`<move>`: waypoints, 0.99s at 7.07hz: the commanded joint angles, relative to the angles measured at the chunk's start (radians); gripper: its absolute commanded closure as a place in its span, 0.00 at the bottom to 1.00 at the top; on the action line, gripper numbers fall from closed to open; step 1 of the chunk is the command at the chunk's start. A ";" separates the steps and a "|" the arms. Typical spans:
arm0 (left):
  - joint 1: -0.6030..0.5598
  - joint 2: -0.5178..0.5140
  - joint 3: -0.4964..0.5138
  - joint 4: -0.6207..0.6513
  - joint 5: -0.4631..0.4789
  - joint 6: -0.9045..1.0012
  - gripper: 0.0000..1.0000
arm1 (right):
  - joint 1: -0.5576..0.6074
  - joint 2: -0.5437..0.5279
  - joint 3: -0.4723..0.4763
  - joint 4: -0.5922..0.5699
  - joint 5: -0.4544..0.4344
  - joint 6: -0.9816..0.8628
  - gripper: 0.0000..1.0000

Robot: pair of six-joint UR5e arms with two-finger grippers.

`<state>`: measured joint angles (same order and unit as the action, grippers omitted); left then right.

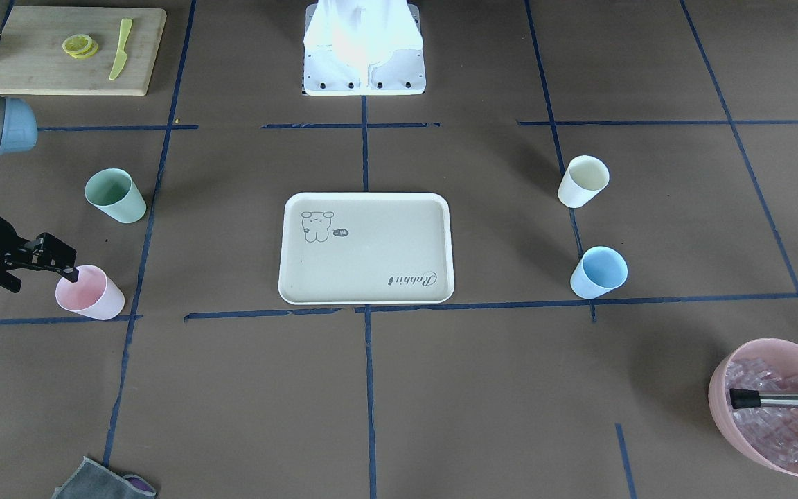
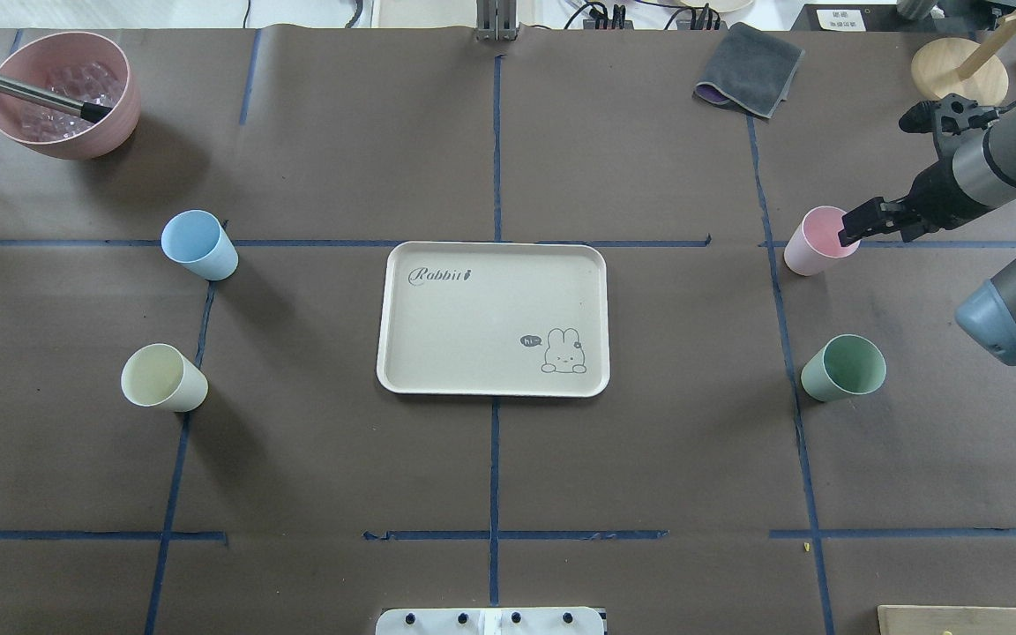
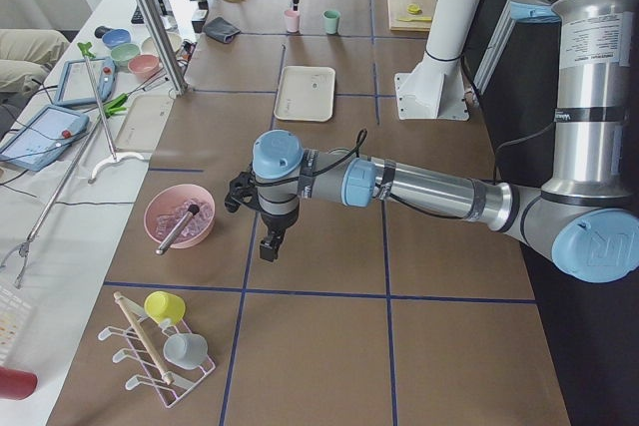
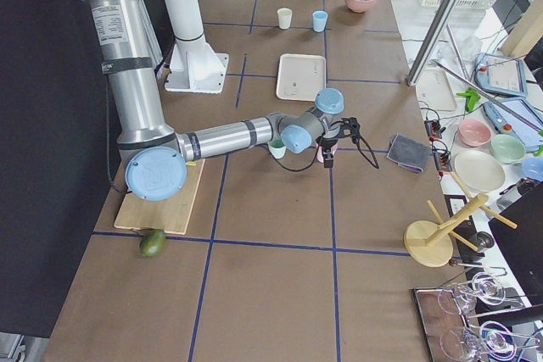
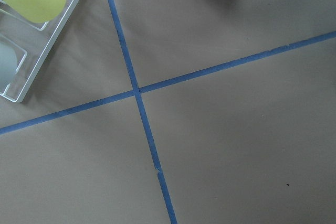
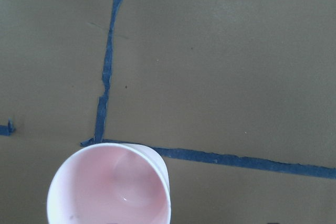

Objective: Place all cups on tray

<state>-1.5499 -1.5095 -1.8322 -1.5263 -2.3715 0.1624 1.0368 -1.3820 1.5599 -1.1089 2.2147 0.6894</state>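
Observation:
The cream tray (image 1: 371, 277) lies bare at the table's middle. The pink cup (image 1: 94, 294) stands upright at the robot's right. My right gripper (image 1: 42, 277) is open at the cup's rim, one finger (image 1: 71, 274) at the rim's inside and the other outside. The right wrist view shows the pink cup (image 6: 110, 187) from above, empty. The mint green cup (image 1: 115, 196) stands beside it. The cream-yellow cup (image 1: 583, 181) and the light blue cup (image 1: 599, 272) stand at the tray's other side. My left gripper (image 3: 272, 246) hangs over the table's left end; I cannot tell its state.
A pink bowl of ice cubes (image 1: 735, 430) with a metal utensil (image 1: 787, 400) stands at the robot's far left. A wooden cutting board (image 1: 46, 76) with lemon slices and a knife lies near the right arm. A grey cloth (image 2: 750, 70) lies beyond the pink cup.

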 commanded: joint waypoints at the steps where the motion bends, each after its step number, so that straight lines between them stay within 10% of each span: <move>1: 0.001 0.000 0.002 0.000 0.000 0.000 0.00 | -0.020 0.030 -0.021 -0.002 -0.015 0.005 0.14; 5: 0.007 0.000 0.002 -0.002 0.000 0.000 0.00 | -0.020 0.041 -0.046 0.000 -0.015 0.005 0.87; 7: 0.007 0.000 0.002 -0.002 0.000 0.000 0.00 | -0.023 0.060 -0.040 0.000 -0.010 0.008 0.97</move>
<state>-1.5436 -1.5094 -1.8306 -1.5278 -2.3716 0.1626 1.0151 -1.3356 1.5164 -1.1089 2.2008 0.6956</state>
